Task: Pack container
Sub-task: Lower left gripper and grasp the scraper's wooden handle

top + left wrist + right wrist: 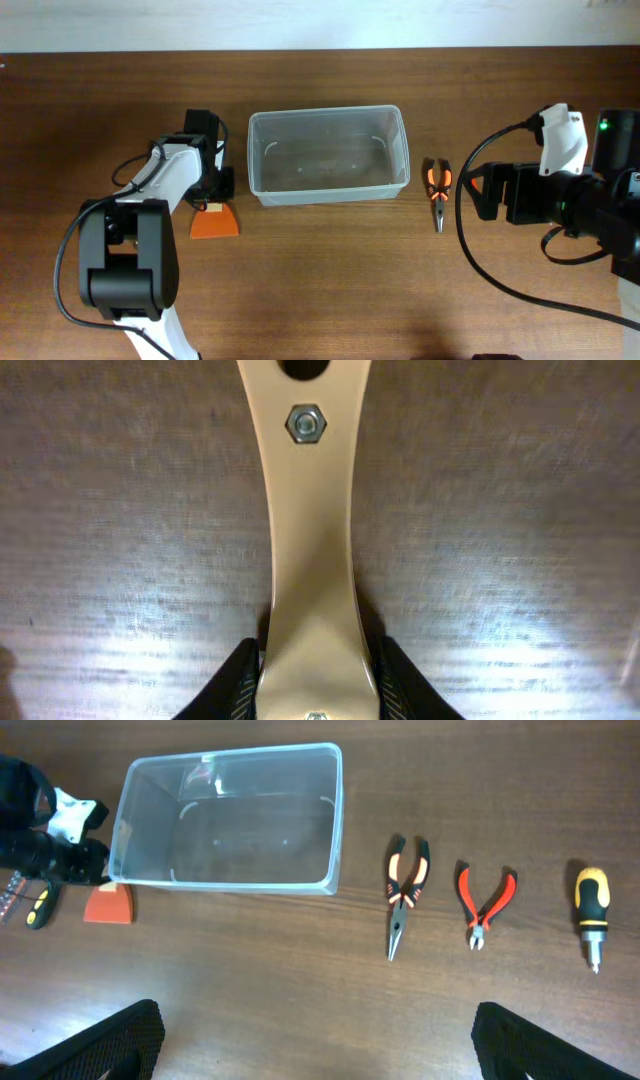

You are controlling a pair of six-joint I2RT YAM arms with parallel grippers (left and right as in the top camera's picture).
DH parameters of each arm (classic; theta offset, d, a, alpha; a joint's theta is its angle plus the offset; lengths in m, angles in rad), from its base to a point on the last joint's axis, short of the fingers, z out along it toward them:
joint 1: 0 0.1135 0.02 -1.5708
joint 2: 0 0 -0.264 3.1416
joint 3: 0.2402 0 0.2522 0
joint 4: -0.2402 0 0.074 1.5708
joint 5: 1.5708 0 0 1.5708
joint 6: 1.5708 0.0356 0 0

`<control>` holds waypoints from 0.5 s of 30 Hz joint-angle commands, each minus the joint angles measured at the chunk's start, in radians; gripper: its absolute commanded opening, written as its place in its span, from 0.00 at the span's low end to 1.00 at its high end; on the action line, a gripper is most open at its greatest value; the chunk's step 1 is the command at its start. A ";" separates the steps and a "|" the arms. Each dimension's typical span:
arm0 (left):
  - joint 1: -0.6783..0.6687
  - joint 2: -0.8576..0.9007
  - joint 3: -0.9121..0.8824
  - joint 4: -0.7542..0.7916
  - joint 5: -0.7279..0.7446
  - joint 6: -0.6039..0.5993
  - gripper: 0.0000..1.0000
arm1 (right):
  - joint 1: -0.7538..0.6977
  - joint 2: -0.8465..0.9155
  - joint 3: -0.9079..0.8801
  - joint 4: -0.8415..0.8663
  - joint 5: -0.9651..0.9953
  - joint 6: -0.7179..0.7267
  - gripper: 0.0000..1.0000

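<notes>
The clear plastic container (pixel 326 196) stands empty at the table's centre; it also shows in the right wrist view (pixel 228 884). My left gripper (pixel 211 187) is low at the table just left of the container. Its jaws (pixel 316 678) are shut on a tan tool handle (pixel 308 510) with a hex nut. An orange trapezoid blade (pixel 214 223) is the end of that tool. My right gripper (pixel 482 190) is wide open and empty (pixel 315 1030), above the tools right of the container.
Orange-and-black needle-nose pliers (pixel 437 186) lie right of the container, also in the right wrist view (pixel 407 888). Red cutters (pixel 485 902) and a yellow-and-black screwdriver (pixel 591 912) lie further right. A yellow-and-black tool (pixel 38 906) lies by the left arm.
</notes>
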 commanded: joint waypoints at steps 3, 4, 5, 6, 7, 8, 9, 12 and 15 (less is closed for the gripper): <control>0.011 0.018 0.140 -0.095 0.002 0.021 0.11 | -0.008 -0.004 0.004 -0.008 0.031 -0.006 0.99; 0.011 0.014 0.175 -0.121 0.002 0.025 0.10 | -0.008 -0.004 0.004 -0.009 0.040 -0.006 0.99; 0.011 0.010 0.218 -0.152 -0.006 0.025 0.10 | -0.008 -0.004 0.004 -0.009 0.044 -0.006 0.99; 0.011 0.005 0.263 -0.183 -0.017 0.026 0.09 | -0.008 -0.004 0.004 -0.009 0.046 -0.006 0.99; 0.011 0.001 0.303 -0.208 -0.024 0.031 0.09 | -0.007 -0.004 0.004 -0.009 0.046 -0.006 0.99; 0.011 -0.005 0.349 -0.235 -0.024 0.049 0.09 | -0.007 -0.004 0.004 -0.009 0.046 -0.006 0.99; 0.009 -0.008 0.388 -0.255 -0.023 0.066 0.09 | -0.008 -0.004 0.004 -0.009 0.046 -0.006 0.99; -0.009 -0.019 0.515 -0.296 -0.024 0.157 0.09 | -0.008 -0.004 0.004 -0.009 0.046 -0.006 0.99; -0.044 -0.027 0.635 -0.324 -0.023 0.221 0.08 | -0.008 -0.004 0.004 -0.008 0.046 -0.006 0.99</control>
